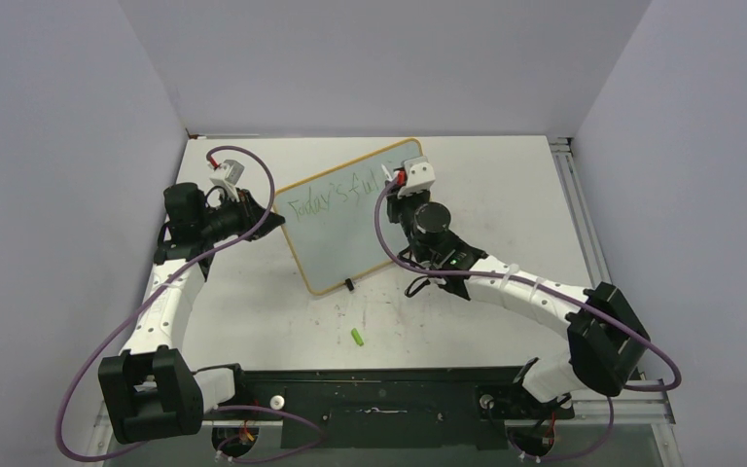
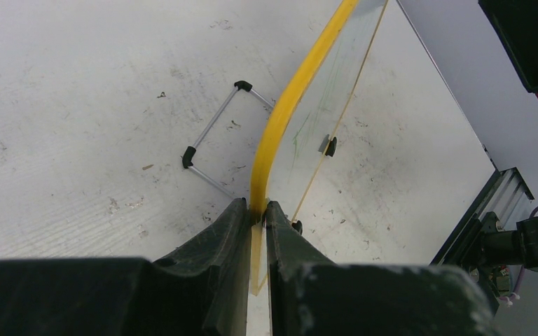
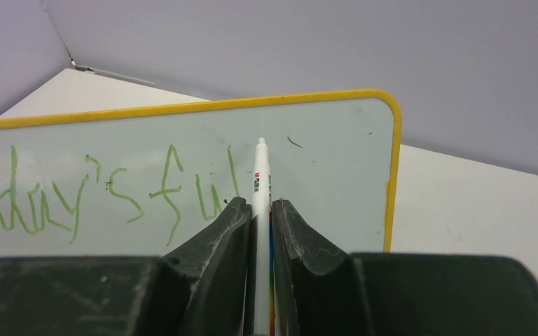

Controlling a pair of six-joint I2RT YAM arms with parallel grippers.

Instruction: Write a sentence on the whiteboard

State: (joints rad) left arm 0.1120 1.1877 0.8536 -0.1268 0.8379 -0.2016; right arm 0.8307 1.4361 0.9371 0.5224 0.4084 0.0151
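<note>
The whiteboard (image 1: 350,233), pale with a yellow frame, stands tilted at mid-table. My left gripper (image 1: 270,216) is shut on its left edge; in the left wrist view the fingers (image 2: 235,224) pinch the yellow frame (image 2: 280,119) edge-on. The sentence (image 1: 336,197) is in green marker and reads "Today's ful" (image 3: 112,192). My right gripper (image 1: 396,182) is shut on a white marker (image 3: 260,175). The marker's tip points at the whiteboard (image 3: 329,168) just right of the last letter; I cannot tell whether it touches. My right gripper (image 3: 259,204) holds the marker level between its fingers.
A small green cap (image 1: 358,337) lies on the table in front of the board. A wire stand with black feet (image 2: 214,140) stands on the table under the board. An aluminium rail (image 1: 579,214) runs along the table's right edge. Walls close in on three sides.
</note>
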